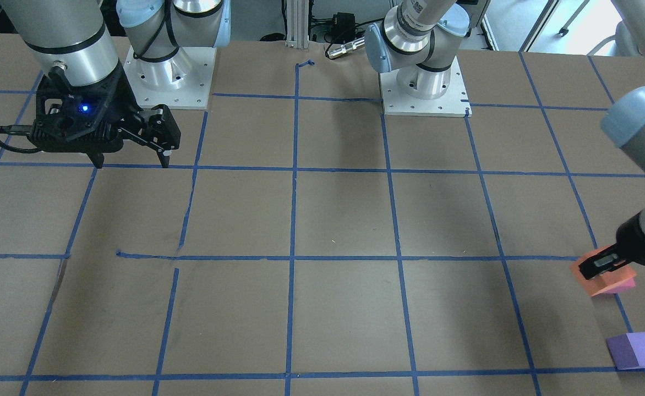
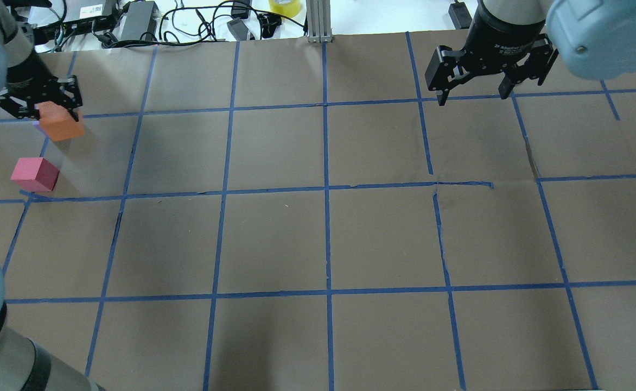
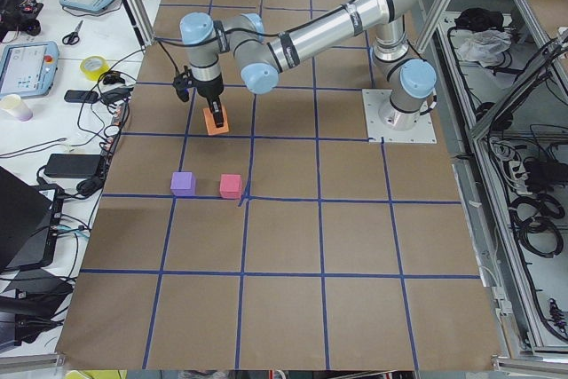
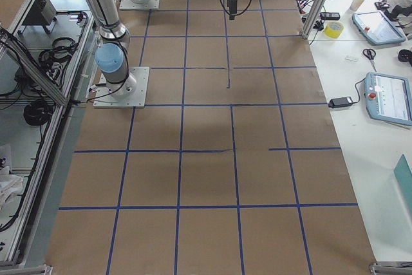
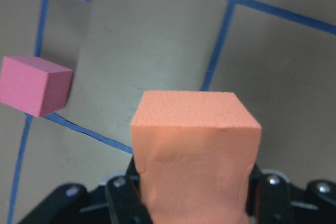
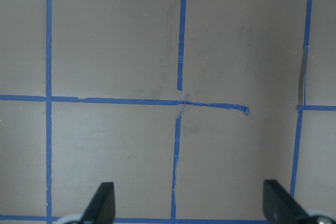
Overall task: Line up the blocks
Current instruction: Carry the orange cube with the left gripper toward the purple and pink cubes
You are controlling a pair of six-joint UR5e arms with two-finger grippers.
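My left gripper (image 2: 45, 107) is shut on the orange block (image 2: 62, 125) and holds it above the table at the far left. The orange block fills the lower middle of the left wrist view (image 5: 194, 150). The pinkish-red block (image 2: 35, 175) sits on the table nearer the robot; it also shows in the left wrist view (image 5: 34, 85). The purple block (image 1: 637, 350) sits beyond it, near the table's far edge, and is almost hidden under the orange block in the overhead view. My right gripper (image 2: 472, 98) is open and empty, far from the blocks, above bare table (image 6: 191, 205).
Blue tape lines (image 2: 326, 190) form a grid on the brown table. Cables, adapters and a yellow tape roll (image 2: 284, 6) lie past the far edge. An aluminium post (image 2: 318, 21) stands at the far middle. The arm bases (image 1: 424, 88) stand at the robot's side.
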